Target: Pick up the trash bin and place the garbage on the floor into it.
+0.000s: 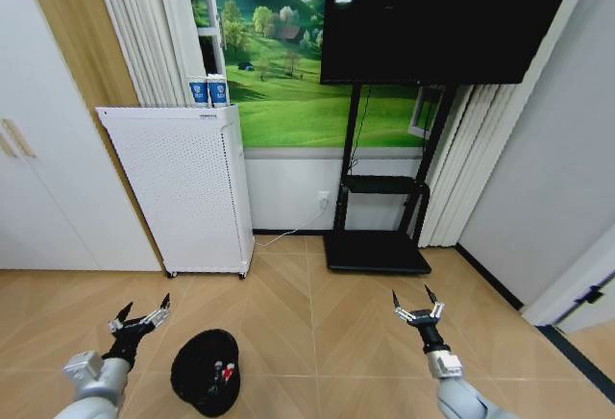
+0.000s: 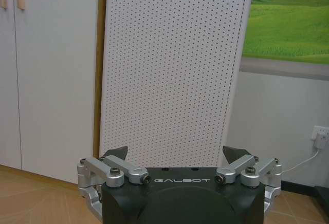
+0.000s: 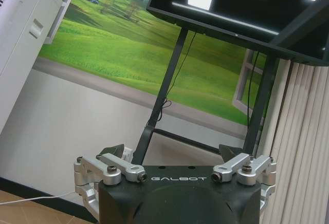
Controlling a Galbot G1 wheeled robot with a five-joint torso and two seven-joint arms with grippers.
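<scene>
Trash bin (image 1: 206,372) sits on floor just right of left gripper (image 1: 140,314), w/ red-and-white garbage (image 1: 224,371) inside. Both grippers spread wide, holding nothing; right gripper (image 1: 414,304) well apart from bin. White perforated unit (image 1: 181,188) stands beyond left gripper.

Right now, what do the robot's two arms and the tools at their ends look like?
Both arms are smooth light-grey tubes ending in black wrists. The left tool and right tool look alike: a black block marked GALBOT in pale letters, silver metal linkages fastened with dark bolts, and thin fingers with pointed black tips. No loose cables show on either.
</scene>
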